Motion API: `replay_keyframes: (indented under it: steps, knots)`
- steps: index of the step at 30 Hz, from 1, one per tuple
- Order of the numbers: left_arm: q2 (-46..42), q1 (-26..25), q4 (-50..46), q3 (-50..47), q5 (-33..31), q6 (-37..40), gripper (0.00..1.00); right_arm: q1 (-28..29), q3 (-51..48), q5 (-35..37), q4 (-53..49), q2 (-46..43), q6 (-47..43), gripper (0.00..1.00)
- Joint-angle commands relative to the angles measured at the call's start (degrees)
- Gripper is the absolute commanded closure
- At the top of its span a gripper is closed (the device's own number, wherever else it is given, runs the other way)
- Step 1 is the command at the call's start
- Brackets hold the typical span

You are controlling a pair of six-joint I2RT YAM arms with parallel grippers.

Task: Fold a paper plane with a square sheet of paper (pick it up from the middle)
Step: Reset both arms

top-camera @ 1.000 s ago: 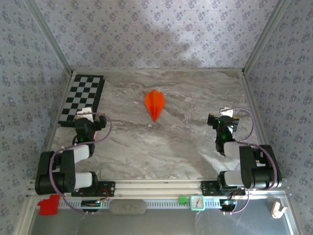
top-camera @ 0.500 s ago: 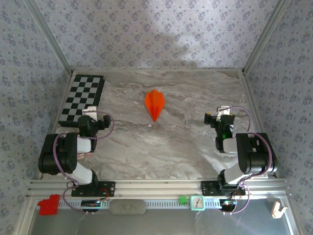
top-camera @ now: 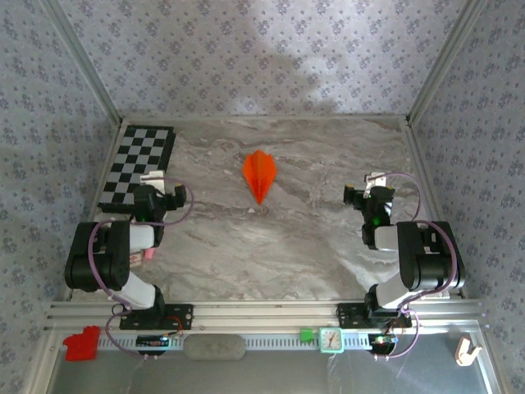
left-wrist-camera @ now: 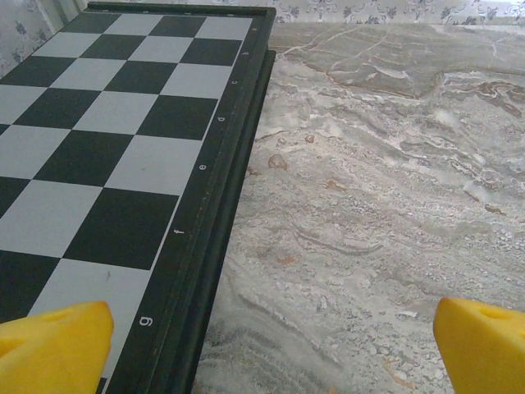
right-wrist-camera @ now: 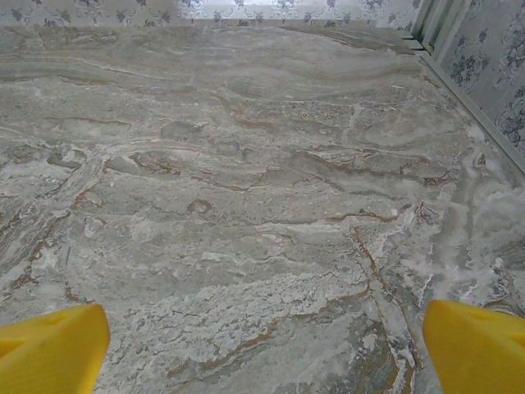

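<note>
Plane: The orange paper plane [top-camera: 259, 173] lies flat on the tabletop [top-camera: 328, 238]. It is in the middle, a bit toward the far side.
Plane's shape: It is a thin, pointy dart with a fold line down its middle. Its sharp tip points toward the near side, where the arms stand.
Around the plane: It lies alone on the grey marble, well apart from both grippers.
Left gripper: The left gripper [top-camera: 154, 192] is on the left side of the tabletop, just beside the near end of the checkerboard [top-camera: 138, 164]. It is wide open and its grasp is empty. From its own camera, its yellow fingers [left-wrist-camera: 51, 346] sit far apart. One is over the board's squares and the other is over the marble.
Right gripper: The right gripper [top-camera: 369, 194] is on the right side of the tabletop. It is wide open too, with nothing in it. Its yellow fingers [right-wrist-camera: 49, 349] sit far apart over bare marble.
Checkerboard: It is black and white with a dark frame. It lies flat by the far left corner.
Red block: A small red block [top-camera: 80, 343] sits near the metal rail at the near left, off the marble.
Walls: Flowery wallpaper stands on three sides.
</note>
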Motion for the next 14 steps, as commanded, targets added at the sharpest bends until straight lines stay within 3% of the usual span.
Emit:
replay_keyframes:
  steps: [1, 14]
  knots:
    - [0.41, -0.08, -0.43, 0.94, -0.44, 0.72, 0.00, -0.32, 0.75, 0.59, -0.39, 0.52, 0.43, 0.00]
    - [0.60, 0.04, -0.68, 1.10, -0.11, 0.65, 0.00, -0.33, 0.78, 0.61, -0.48, 0.45, 0.41, 0.00]
